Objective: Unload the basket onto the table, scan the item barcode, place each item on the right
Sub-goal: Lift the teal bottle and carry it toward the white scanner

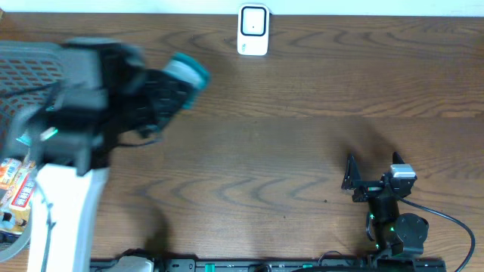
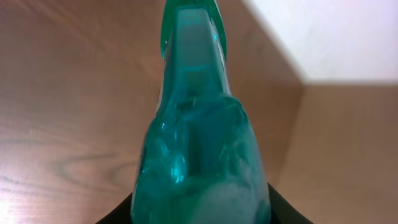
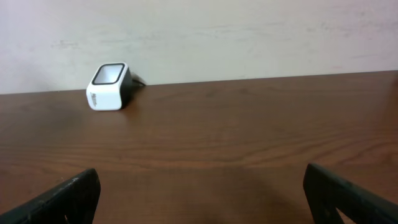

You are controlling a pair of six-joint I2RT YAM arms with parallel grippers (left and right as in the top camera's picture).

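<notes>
Left tool (image 1: 168, 87) blurred, clamping teal packet (image 2: 199, 143), near end cut off; right tool (image 3: 199, 193) spread wide

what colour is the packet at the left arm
Shiny teal; the packet shows best in the left wrist view.

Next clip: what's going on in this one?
The left claw holds a shiny teal packet over the wooden table, just right of the grey basket. The white scanner stands at the table's far edge, and the packet is not yet in front of it. The right claw sits open and empty near the front right, facing the scanner.
</notes>
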